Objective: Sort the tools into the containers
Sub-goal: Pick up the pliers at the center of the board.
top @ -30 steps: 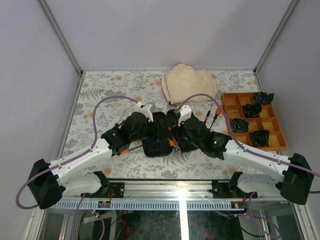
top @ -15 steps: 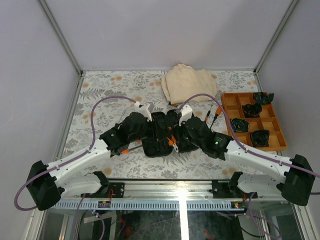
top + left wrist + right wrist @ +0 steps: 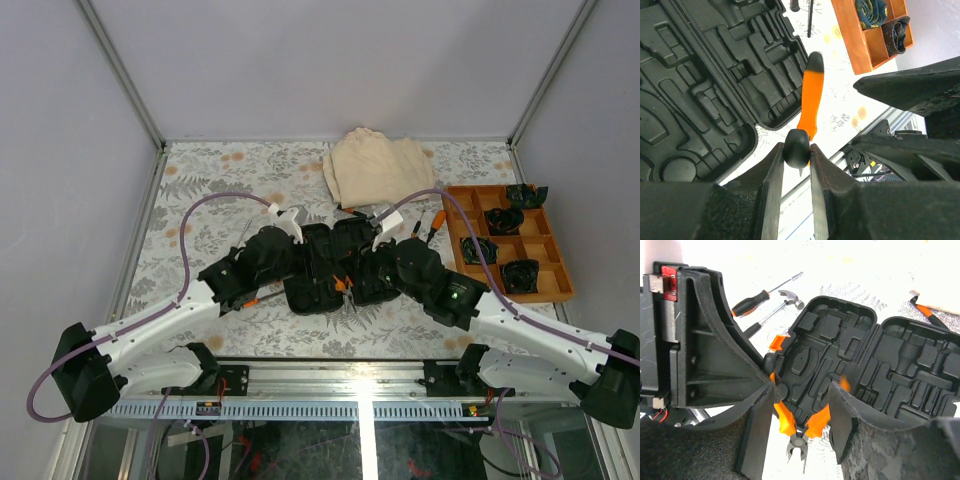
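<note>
The left tool [image 3: 796, 152] is clamped on the black end of the orange-handled pliers [image 3: 810, 100] at the 6 o'clock edge of the open case [image 3: 700, 85], black plastic with moulded slots. The right wrist view shows the pliers' steel jaws and the right tool [image 3: 801, 390], fingers apart; its arm has since shifted toward 3 o'clock.
</note>
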{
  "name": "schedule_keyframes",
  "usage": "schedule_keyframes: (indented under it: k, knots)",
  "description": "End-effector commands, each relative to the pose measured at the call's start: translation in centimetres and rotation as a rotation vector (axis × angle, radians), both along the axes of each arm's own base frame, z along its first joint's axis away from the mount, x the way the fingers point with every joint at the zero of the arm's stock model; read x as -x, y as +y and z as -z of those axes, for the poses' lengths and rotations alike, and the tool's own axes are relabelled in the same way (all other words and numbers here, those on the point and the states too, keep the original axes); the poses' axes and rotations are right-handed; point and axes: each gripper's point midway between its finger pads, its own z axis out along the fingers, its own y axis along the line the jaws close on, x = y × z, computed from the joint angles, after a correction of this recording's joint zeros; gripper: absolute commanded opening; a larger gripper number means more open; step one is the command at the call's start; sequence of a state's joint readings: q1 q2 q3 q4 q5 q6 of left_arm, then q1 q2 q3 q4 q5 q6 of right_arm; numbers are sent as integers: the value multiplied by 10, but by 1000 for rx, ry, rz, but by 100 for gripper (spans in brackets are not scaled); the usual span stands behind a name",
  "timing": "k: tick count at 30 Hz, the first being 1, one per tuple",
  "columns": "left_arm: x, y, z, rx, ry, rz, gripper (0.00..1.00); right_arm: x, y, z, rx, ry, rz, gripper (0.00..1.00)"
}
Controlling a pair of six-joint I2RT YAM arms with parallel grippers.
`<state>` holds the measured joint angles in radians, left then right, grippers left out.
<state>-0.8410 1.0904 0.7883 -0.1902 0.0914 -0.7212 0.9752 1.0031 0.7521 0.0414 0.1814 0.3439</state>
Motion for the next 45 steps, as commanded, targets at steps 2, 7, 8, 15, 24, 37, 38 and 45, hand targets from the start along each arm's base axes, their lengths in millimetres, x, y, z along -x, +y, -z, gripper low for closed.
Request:
schedule_keyframes:
  k: [2,7,8,15,24,37,38,45]
  knots:
    - [-7,-5,-17,52,-58,-17,0,7,1,-15,-56,-36,-30,56]
    - [-8,-3,-22,66,-70,-27,0,18,-4,-4,-54,-19,-62,61]
    - [-8,-4,-23,72,-73,-28,0,20,-5,-1,-55,-14,-66,62]
    - [-11,-4,-24,76,-78,-39,0,17,-18,13,-69,21,14,64]
    - [-14,-1,-23,77,-80,-68,0,18,-25,24,-121,110,94,69]
    - [-17,1,-33,113,-83,-106,0,30,5,60,-98,259,-1,83]
    - [-17,1,-33,114,-83,-107,0,31,7,62,-96,264,-6,84]
    - [-18,0,-37,134,-78,-114,0,22,16,67,-101,260,7,83]
